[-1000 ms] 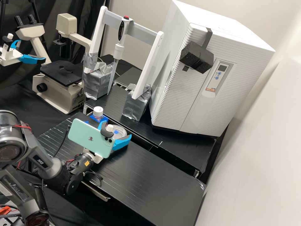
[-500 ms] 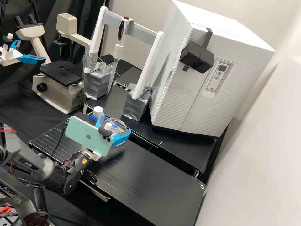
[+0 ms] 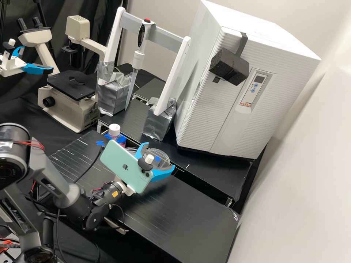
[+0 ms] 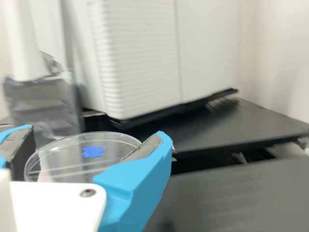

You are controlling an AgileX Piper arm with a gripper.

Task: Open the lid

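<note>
The black bench (image 3: 190,208) has a ribbed-looking top; on it are a white-capped bottle (image 3: 114,130) in a blue holder (image 3: 122,139), a flat blue cross (image 3: 100,143) and a clear dish (image 3: 131,149), largely hidden; behind, across a dark gap, a second black bench (image 3: 215,173) bears a white cabinet (image 3: 204,117) and a white stand (image 3: 170,78) with silver-wrapped feet.

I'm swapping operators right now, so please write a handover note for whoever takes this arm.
End effector: closed on the clear lid, gripping it by its edges; the lid has a blue mark.
Dish: on the bench, partly hidden behind the phone, near the white-capped bottle.
Done: the lid looks to be off the dish and held to one side of it.
Left: probably only setting the lid down on the bench and letting go.
</note>
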